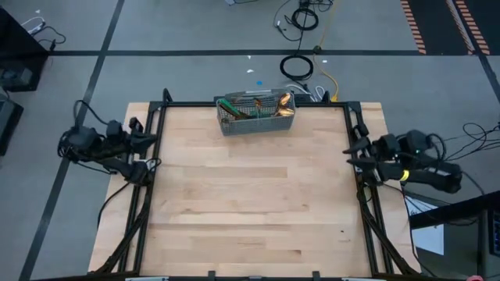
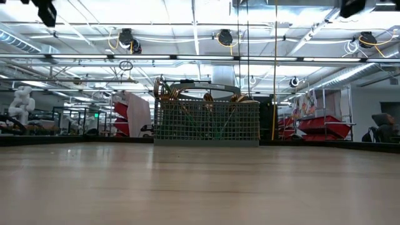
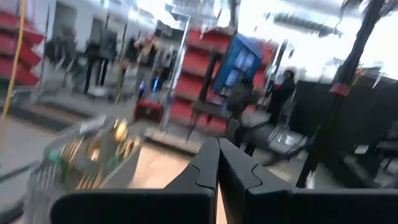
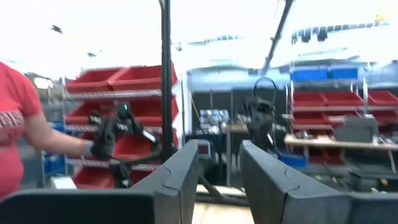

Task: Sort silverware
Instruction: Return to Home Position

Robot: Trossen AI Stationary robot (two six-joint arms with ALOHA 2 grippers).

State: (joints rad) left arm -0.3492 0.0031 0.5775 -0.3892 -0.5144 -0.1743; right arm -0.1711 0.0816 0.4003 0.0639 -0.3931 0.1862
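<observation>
Left hand is clenched empty; right hand gapes slightly, gripping nothing.

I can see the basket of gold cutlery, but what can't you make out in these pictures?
- Count and kinds of silverware: too small in the high view; in the low view the grey basket's mesh hides all but tops.
- Which compartment holds what: no view shows it.
- Left wrist view: beyond the shut left hand, the silverware is only gold smears.
- Right wrist view: past the open right hand, the edge cuts off a person.
</observation>
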